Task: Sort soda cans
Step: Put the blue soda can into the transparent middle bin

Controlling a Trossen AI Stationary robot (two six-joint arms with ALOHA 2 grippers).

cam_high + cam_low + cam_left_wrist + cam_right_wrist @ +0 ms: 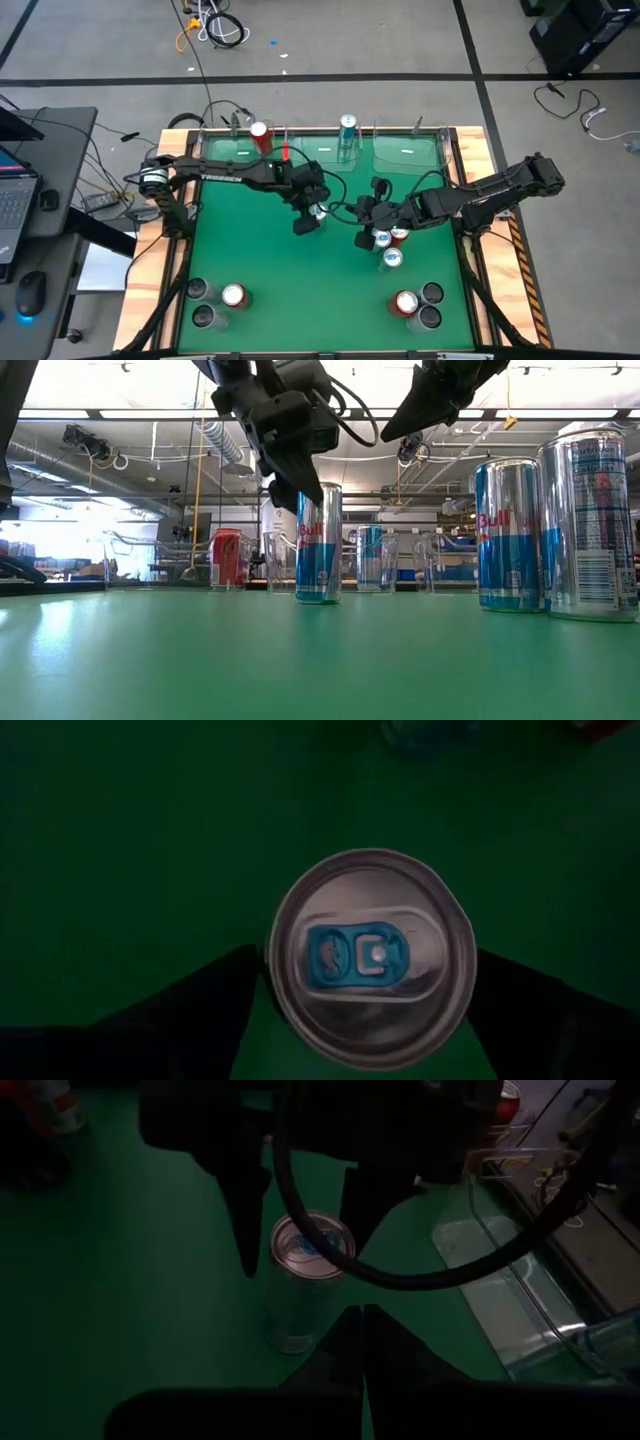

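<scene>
Left pincer [312, 217]: hides part of the blue can [318, 211] in the high view.
Silver can [590, 520]: cut by the right edge, low view.

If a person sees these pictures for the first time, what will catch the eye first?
Probably the left tool at mid-table, its open fingers either side of a blue-and-white can. Next, the right tool, shut, beside a small can cluster, and a red can standing in a clear bin at the far edge.

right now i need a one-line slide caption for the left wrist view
Left gripper open and poised directly above a blue-and-white soda can standing upright on the green table.
</scene>
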